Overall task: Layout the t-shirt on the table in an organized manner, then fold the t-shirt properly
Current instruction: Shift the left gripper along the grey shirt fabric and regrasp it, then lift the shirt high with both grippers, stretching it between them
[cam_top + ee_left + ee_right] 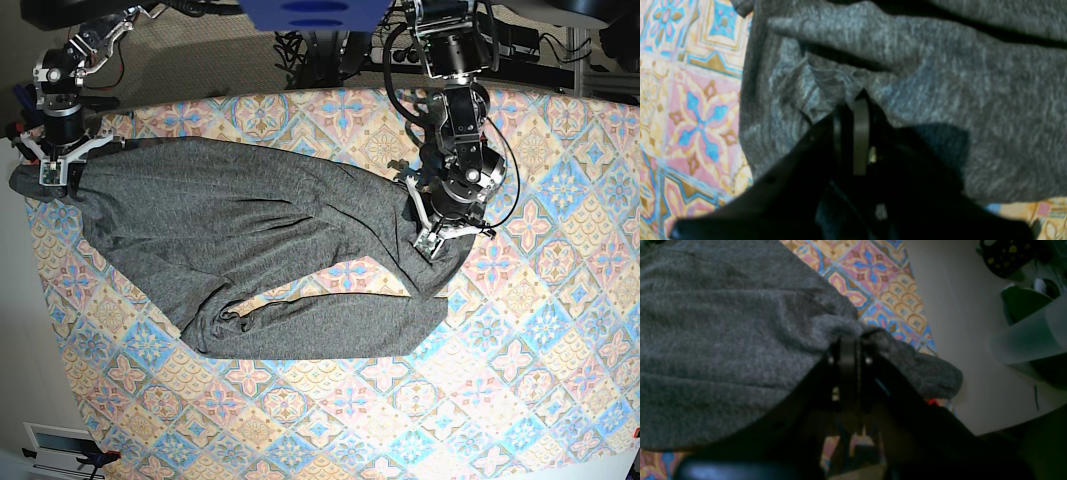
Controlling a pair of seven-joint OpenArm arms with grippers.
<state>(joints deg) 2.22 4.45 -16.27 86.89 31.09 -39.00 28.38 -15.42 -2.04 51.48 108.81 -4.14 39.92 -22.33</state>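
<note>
we see the t-shirt (260,260) spread across the desk (540,330), stretched between the two arms but rumpled, with a long fold running along its lower part and a curled edge near the middle. in the base view the left tool (436,240) sits at the shirt's right end and the right tool (52,172) at its far left end, close to the desk's edge. from the left wrist view, the left tool (858,96) has its jaws together, pinching a puckered ridge of the grey fabric (940,100); the tips themselves are buried in the cloth, and the dark tool body blocks the lower part of the frame. from the right wrist view, the right tool (848,336) is likewise clamped on a bunched corner of the t-shirt (723,340), which hangs a little past the patterned desk cover (880,280). beyond the desk edge we make out only blurred shapes, a frosted translucent container (1030,336) and dark green objects, too soft to identify. which part of the garment each tool holds, we cannot tell.
</note>
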